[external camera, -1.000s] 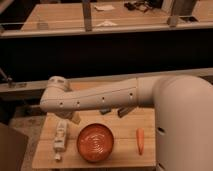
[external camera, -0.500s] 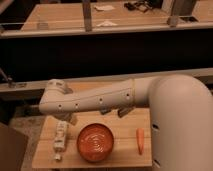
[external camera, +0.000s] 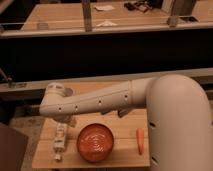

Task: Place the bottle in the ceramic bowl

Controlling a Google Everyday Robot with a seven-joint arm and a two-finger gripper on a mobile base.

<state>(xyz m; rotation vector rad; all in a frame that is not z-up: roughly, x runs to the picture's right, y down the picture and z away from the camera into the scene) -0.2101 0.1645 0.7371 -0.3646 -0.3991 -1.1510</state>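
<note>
a: where is the gripper (external camera: 64, 122)?
b: at the left end of the white arm (external camera: 95, 102). the arm reaches across from the robot's big white body (external camera: 180, 125) on the right. it bends down at its rounded left end, and the gripper hangs below as a dark shape over the left part of the wooden worktop (external camera: 122, 152).
a: spread or closed?
b: i cannot tell. it is mostly tucked under the arm and in shadow.
a: and the bottle (external camera: 60, 136)?
b: a slim white thing directly below the gripper, on the left side of the worktop, its length running away from the near edge. its far end meets the gripper's dark shape. whether it is held or lying on the wood, i cannot tell. a small white bit (external camera: 58, 157) shows just past its near end.
a: the ceramic bowl (external camera: 95, 142)?
b: just right of the bottle, round and orange-red, with pale rings at its centre. the bottle is outside it, near its left rim but apart.
a: anything else on the worktop?
b: a small orange carrot-like piece (external camera: 140, 140) right of the bowl, close to the robot's body. behind the worktop runs a dark counter with a rail, and beyond it a wooden surface with papers (external camera: 107, 23).
</note>
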